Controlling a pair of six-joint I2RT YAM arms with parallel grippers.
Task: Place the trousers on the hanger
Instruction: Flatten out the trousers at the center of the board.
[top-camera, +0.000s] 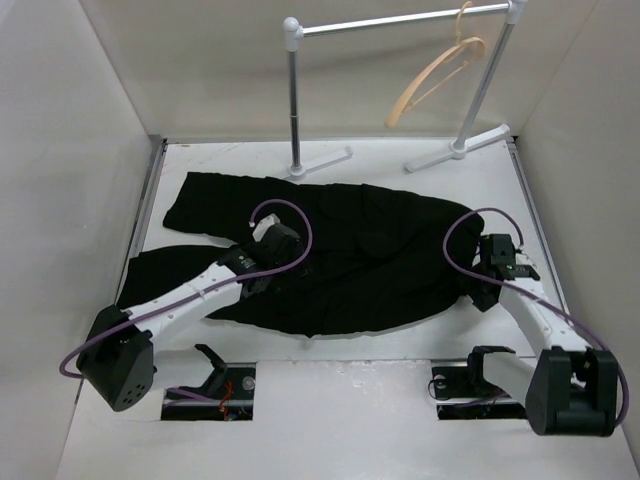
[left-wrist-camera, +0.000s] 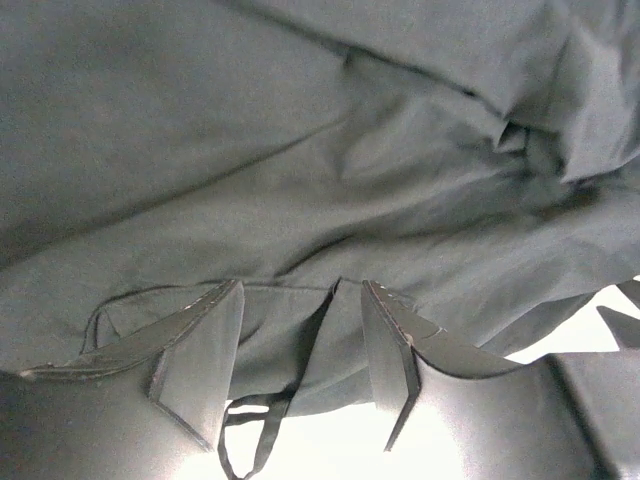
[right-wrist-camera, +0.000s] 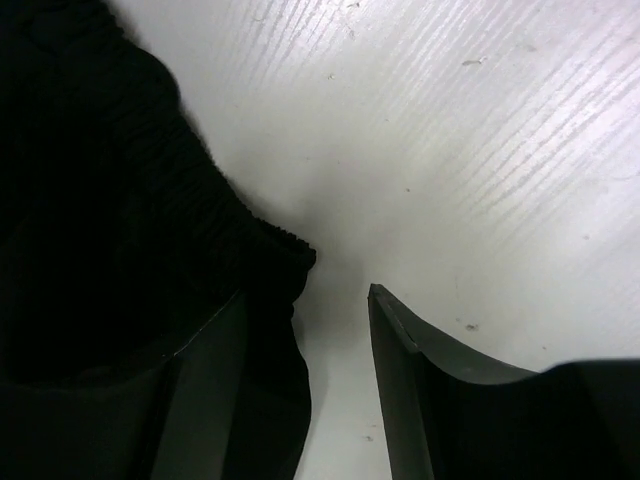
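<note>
The black trousers (top-camera: 350, 250) lie spread and rumpled across the white desk (top-camera: 400, 345), legs toward the left. The tan wooden hanger (top-camera: 437, 75) hangs tilted from the rail stand (top-camera: 295, 110) at the back, well apart from the cloth. The left fingers (left-wrist-camera: 205, 345) are spread over the middle of the trousers, a thin drawstring (left-wrist-camera: 270, 440) running between them (nothing pinched). The right fingers (right-wrist-camera: 410, 360) are also spread, one over the gathered waistband (right-wrist-camera: 270, 235), the other over bare desk.

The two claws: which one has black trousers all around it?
The left claw: the trousers spread on every side of it. The right claw sits at their edge, half over bare white table.
</note>
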